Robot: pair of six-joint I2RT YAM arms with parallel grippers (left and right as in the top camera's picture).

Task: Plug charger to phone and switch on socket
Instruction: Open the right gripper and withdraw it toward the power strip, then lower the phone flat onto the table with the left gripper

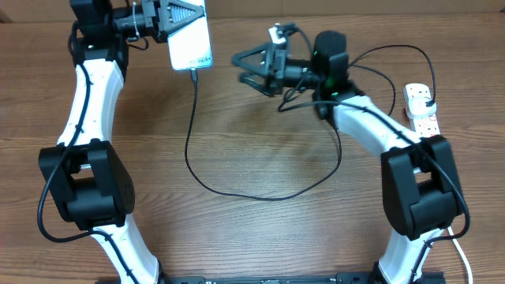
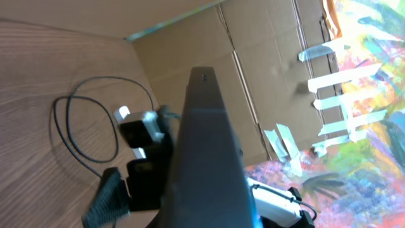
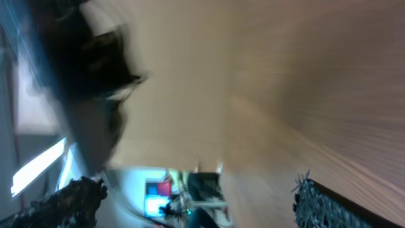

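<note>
- The left gripper (image 1: 183, 20) is clamped on the phone (image 1: 192, 43), holding it at the far side of the table (image 1: 260, 142) with the screen facing the overhead camera.
- The tip of the charger (image 1: 195, 95) meets the phone's near edge. Whether it is fully seated is too small to tell. Its cable loops across the table toward the right arm.
- The right gripper (image 1: 243, 69) is spread wide and empty, just right of the phone.
- The socket (image 1: 420, 106) lies at the right edge, beside the right arm. Its switch state cannot be read.
- Risk: a half-seated tip could drop out if the phone is tilted or lowered.
- Risk: the slack loop lies near the right arm, so a swing toward the socket could snag the cable and tug the tip free.
- Risk: wide jaws on a small switch could shove the light socket instead of pressing the switch.
</note>
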